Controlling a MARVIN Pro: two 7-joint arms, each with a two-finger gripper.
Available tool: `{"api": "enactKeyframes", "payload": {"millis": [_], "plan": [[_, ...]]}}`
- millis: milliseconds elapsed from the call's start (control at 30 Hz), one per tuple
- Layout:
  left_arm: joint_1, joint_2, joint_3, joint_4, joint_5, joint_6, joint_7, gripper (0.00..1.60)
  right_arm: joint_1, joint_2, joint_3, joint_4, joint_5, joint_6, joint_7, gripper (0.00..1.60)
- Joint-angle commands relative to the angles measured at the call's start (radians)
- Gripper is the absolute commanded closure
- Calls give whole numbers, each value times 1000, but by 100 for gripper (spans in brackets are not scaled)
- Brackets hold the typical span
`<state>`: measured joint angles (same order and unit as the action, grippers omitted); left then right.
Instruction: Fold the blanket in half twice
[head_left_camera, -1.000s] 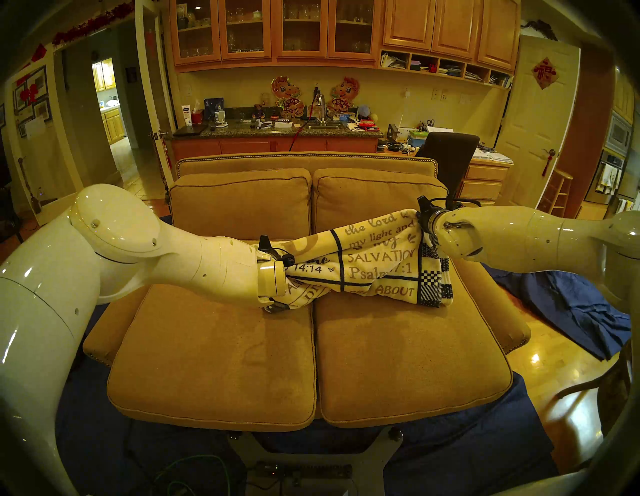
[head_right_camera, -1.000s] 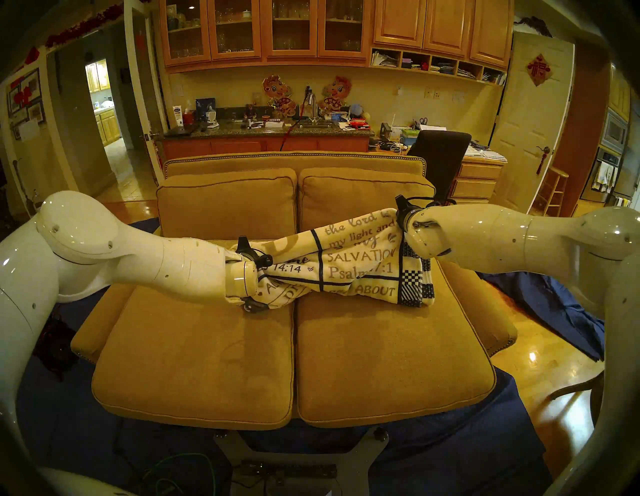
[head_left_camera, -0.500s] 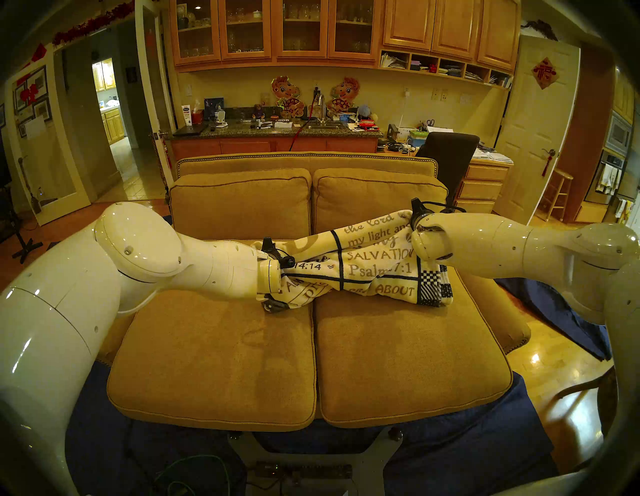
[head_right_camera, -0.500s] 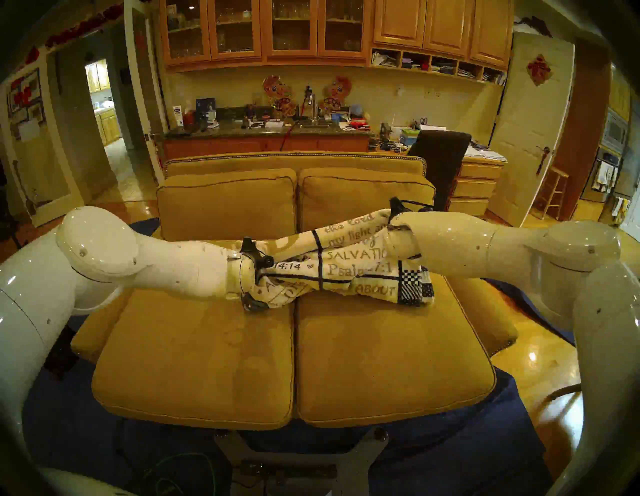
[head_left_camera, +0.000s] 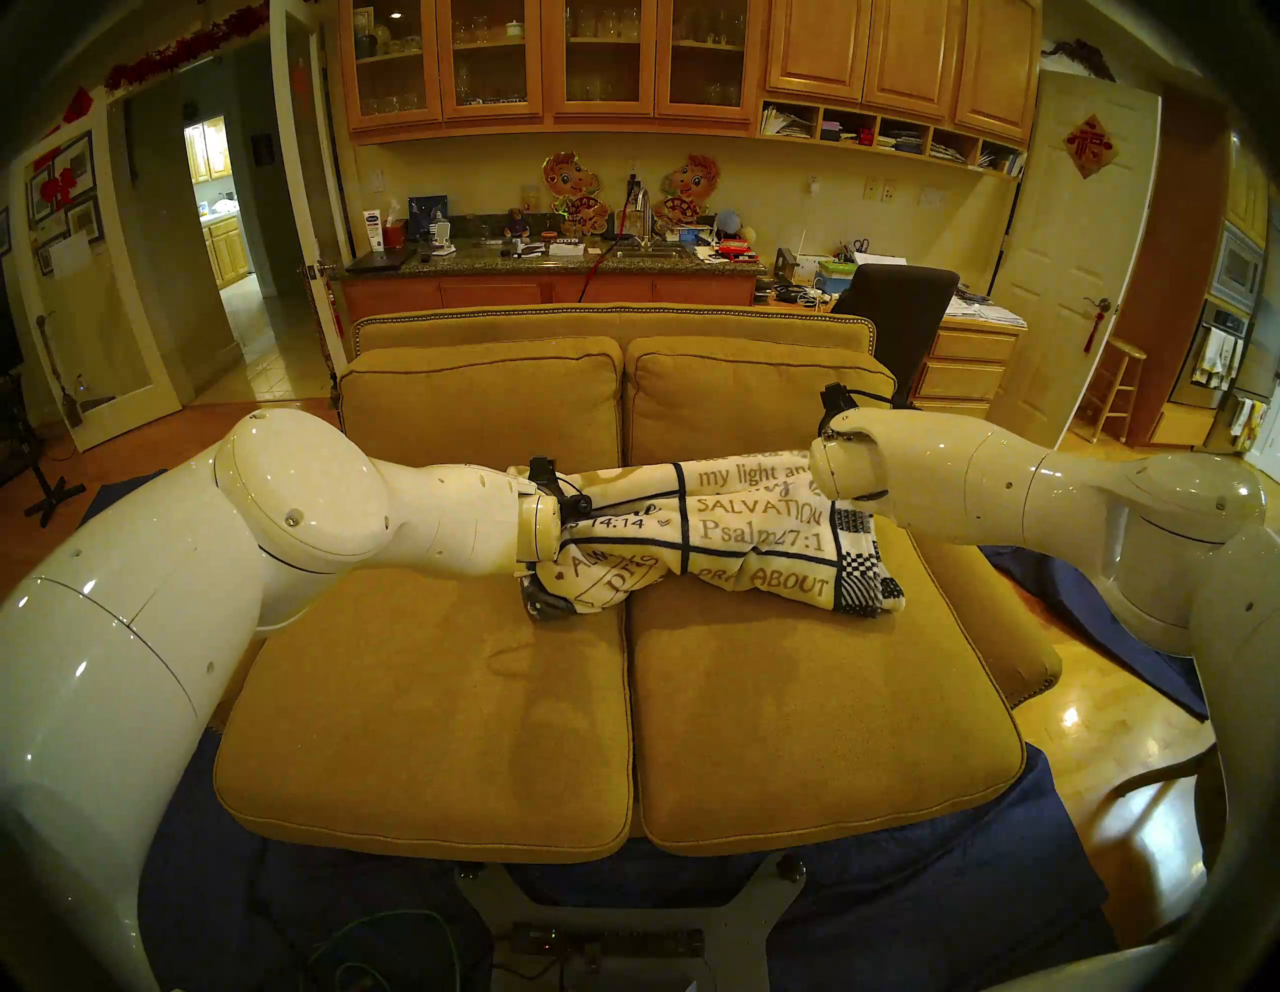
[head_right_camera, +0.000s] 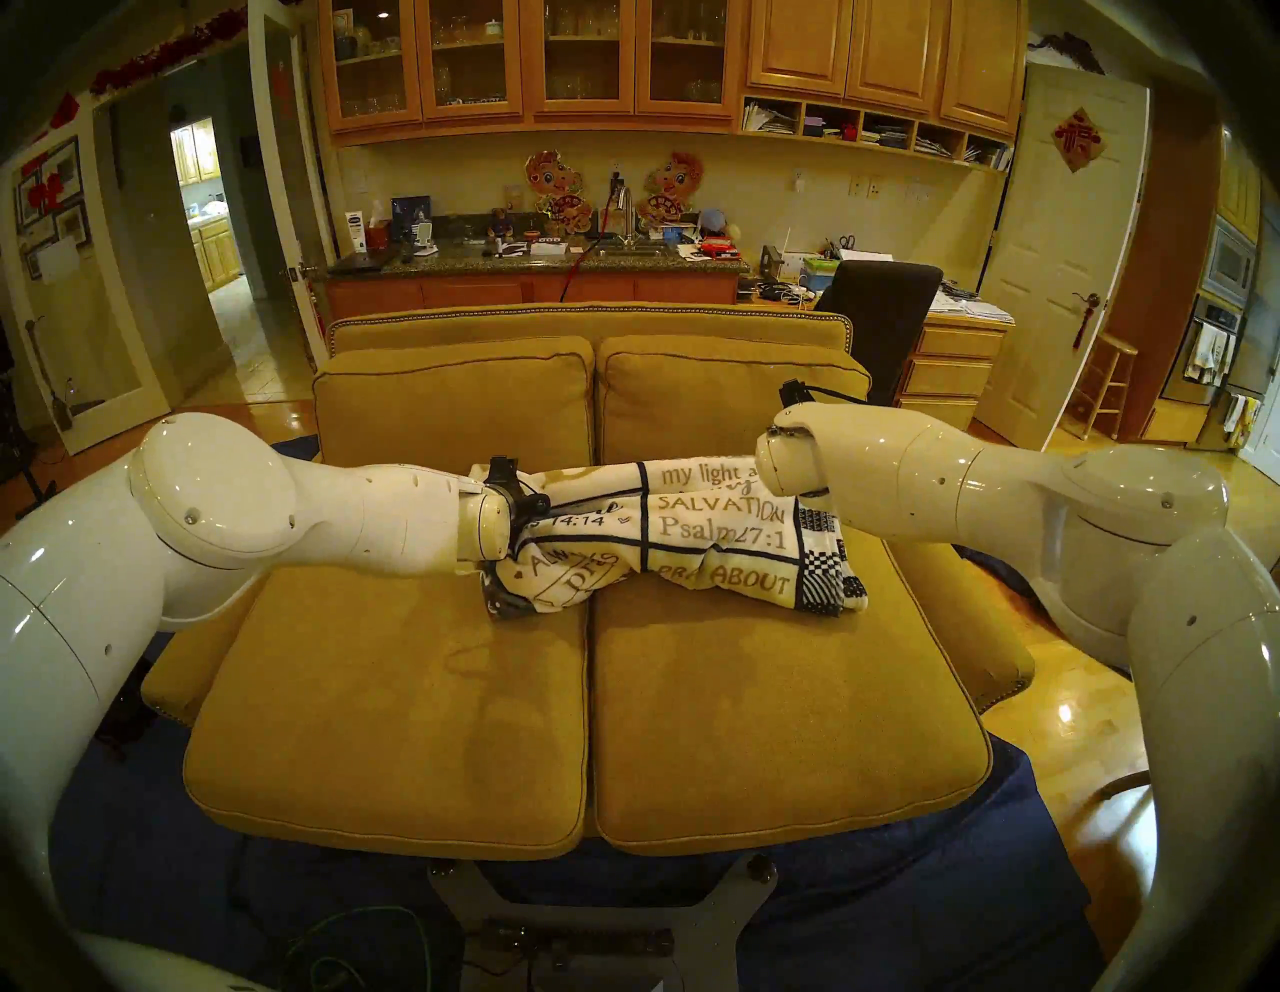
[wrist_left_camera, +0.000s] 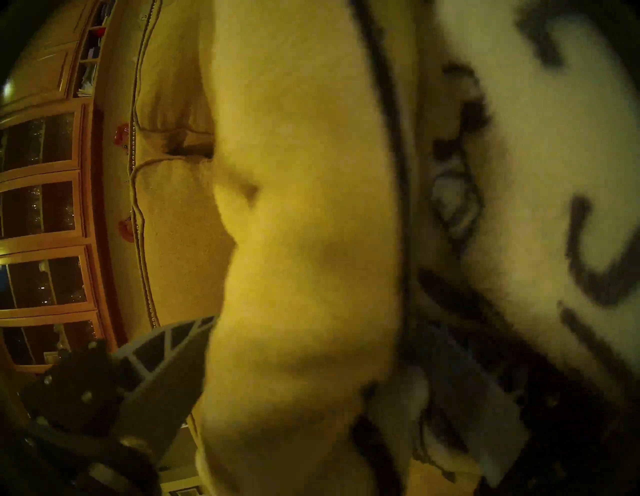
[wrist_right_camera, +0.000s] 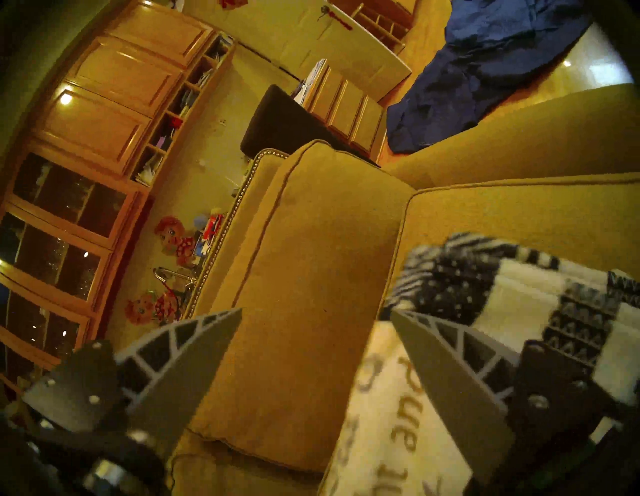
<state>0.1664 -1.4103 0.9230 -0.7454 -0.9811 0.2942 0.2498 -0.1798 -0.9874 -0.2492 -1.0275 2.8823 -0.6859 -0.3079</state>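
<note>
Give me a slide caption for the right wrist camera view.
Open right gripper above cream-white fleece blanket with navy checkered edge on mustard-yellow fabric sofa.

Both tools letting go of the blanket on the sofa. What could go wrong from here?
1. The blanket lies bunched and creased, not flat, straddling the gap between the seat cushions; the fold may look uneven.
2. Fleece crowds the left tool in its wrist view; it could snag and drag on retreat.
3. The right tool is open, with one finger close over the cloth; pulling back may disturb that corner.
</note>
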Motion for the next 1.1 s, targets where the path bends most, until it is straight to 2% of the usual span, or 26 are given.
{"api": "enactKeyframes", "payload": {"millis": [0,167,333,400,433,600,700,900,1067], "plan": [[-96,34,-20,-65,-4,2,10,0,98,86,3,-94,-6,56,-57,0],[-116,72,-26,-138,-10,0,-5,0,134,150,5,-197,-2,104,-122,0],[-147,123,-63,-213,-29,-56,-13,0,161,222,-1,-295,-2,158,-205,0],[-158,129,-68,-220,-29,-63,-14,0,162,226,-4,-299,-2,161,-211,0],[-171,138,-74,-230,-32,-68,-12,0,165,250,-3,-325,-2,172,-222,0],[-206,169,-123,-239,-25,-84,4,0,165,290,-11,-367,-2,197,-259,0],[-231,192,-141,-275,-21,-86,8,0,165,320,-18,-397,-2,215,-281,0],[-288,256,-131,-413,-23,-65,-5,0,168,379,-33,-468,-2,257,-318,0],[-276,272,-130,-510,-34,-67,-32,0,166,412,-46,-514,-2,286,-335,0]]}}
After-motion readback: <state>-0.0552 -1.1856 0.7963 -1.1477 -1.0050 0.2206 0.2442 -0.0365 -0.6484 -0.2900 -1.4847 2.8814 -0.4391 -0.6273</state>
